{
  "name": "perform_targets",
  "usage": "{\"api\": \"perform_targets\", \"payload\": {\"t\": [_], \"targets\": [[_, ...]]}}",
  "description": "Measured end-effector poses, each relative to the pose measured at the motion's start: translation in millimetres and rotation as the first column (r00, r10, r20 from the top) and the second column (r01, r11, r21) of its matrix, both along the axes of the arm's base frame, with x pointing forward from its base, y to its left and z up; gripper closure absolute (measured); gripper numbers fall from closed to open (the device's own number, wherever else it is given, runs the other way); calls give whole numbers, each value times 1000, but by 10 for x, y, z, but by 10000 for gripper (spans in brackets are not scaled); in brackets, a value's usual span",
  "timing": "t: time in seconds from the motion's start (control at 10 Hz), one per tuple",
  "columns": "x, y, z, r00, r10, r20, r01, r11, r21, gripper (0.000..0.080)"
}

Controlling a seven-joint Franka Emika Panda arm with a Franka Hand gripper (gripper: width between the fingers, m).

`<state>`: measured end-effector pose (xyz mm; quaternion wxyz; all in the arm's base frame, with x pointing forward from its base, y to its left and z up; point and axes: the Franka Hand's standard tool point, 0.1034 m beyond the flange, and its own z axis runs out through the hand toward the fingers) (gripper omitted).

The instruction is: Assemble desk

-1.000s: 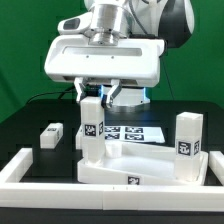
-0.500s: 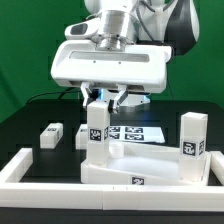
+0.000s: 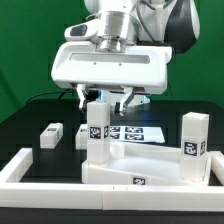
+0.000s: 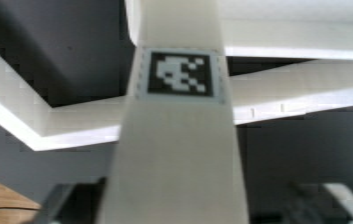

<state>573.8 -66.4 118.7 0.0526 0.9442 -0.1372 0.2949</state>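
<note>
Right now your desk's tabletop (image 3: 150, 158) lies flat on the black bench (image 3: 25, 125), recessed face up, just inside the white border rail (image 3: 20, 168). Two legs stand upright on it: the first leg (image 3: 96, 128) at the corner on the exterior view's left, and the second leg (image 3: 191, 135) at the corner on the exterior view's right. Your end effector (image 3: 105, 98) is spread wide around the top of the first leg and grips nothing. In the wrist view, the left dark finger sits right against that leg (image 4: 187, 130), with a clear gap showing only on the right. The arm points down at a slant over this leg, and its broad white hand body (image 3: 110, 65) is above. A loose leg block (image 3: 51, 134) lies on the bench further toward the exterior view's left. The marker board (image 3: 135, 131) lies behind the tabletop.
</note>
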Motion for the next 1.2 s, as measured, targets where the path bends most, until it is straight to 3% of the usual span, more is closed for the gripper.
{"api": "perform_targets", "payload": {"t": [0.1,0.2,0.8,1.0,1.1,1.2], "targets": [[-1,0,-3,1000,0,-1,0,1000,0,181],[-2,0,-4,1000,0,-1,0,1000,0,159],[-8,-10,-9,1000,-1,-6,1,1000,2,151],[-59,-100,71,997,-22,-77,28,997,72,151],[-67,-151,94,996,-31,-84,37,996,80,151],[-111,-129,18,986,-24,-165,46,990,131,151]]}}
